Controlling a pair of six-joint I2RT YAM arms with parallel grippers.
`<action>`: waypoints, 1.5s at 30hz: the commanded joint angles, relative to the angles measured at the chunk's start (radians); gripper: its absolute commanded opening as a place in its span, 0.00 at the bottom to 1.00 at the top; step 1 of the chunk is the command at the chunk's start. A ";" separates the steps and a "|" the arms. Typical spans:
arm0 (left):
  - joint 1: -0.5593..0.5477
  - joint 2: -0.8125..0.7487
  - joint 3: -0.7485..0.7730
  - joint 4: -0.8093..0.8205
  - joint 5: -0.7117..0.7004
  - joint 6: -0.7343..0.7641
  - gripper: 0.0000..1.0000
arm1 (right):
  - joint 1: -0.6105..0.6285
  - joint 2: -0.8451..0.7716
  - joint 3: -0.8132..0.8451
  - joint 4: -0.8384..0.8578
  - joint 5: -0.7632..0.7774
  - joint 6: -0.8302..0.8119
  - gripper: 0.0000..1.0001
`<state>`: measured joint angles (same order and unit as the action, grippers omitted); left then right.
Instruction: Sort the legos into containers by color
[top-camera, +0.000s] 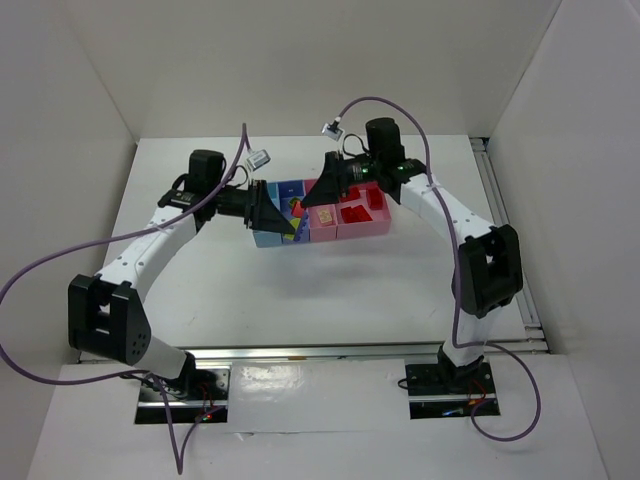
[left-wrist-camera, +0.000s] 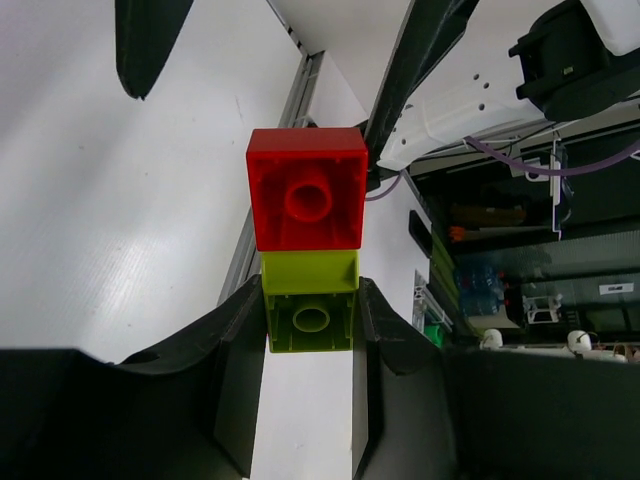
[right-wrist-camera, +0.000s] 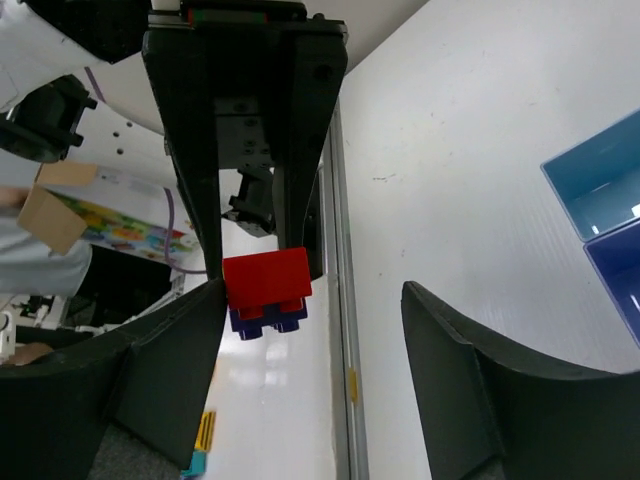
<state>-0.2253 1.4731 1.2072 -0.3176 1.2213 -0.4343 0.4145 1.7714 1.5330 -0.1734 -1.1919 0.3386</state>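
- Where are the bricks?
- Centre of the left wrist view. A red brick (left-wrist-camera: 307, 188) and a yellow-green brick (left-wrist-camera: 310, 300) sit edge to edge, hollow undersides toward the camera. The left gripper (left-wrist-camera: 308, 335) pinches the yellow-green one with a finger on each side. The red one sticks out past the tips.
- And from the other wrist?
- The red brick is mid-frame, with a dark blue piece (right-wrist-camera: 265, 320) against its lower edge. I can't tell how that piece is attached.
- Right gripper?
- The right gripper (right-wrist-camera: 312, 290) is spread wide with nothing in it. The red brick is just beside the finger (right-wrist-camera: 170, 370) at lower left of the frame. I can't tell if they touch.
- Bins?
- Top view, mid-frame, a row of four below both grippers: light blue bin (top-camera: 265, 239), darker blue bin (top-camera: 283, 190), pink bin (top-camera: 325, 233), wider pink bin (top-camera: 365, 227). Red bricks (top-camera: 358, 212) lie in the wider pink one. The held pair appears over the darker blue bin.
- Anything else?
- A white table (top-camera: 300, 290), and purple cables (top-camera: 40, 270) looping off both arms.
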 joint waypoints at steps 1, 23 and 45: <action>-0.003 0.003 0.037 0.049 0.055 -0.004 0.00 | 0.006 0.023 0.044 0.045 -0.067 -0.006 0.76; -0.022 0.030 0.008 0.058 0.009 -0.014 0.00 | 0.037 0.053 0.099 0.054 -0.037 0.042 0.28; 0.092 -0.033 -0.098 -0.015 -0.129 -0.014 0.00 | -0.025 0.022 0.116 -0.215 1.230 0.134 0.24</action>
<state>-0.1650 1.4906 1.1053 -0.3248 1.1141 -0.4511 0.4038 1.7794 1.5826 -0.2852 -0.2413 0.4976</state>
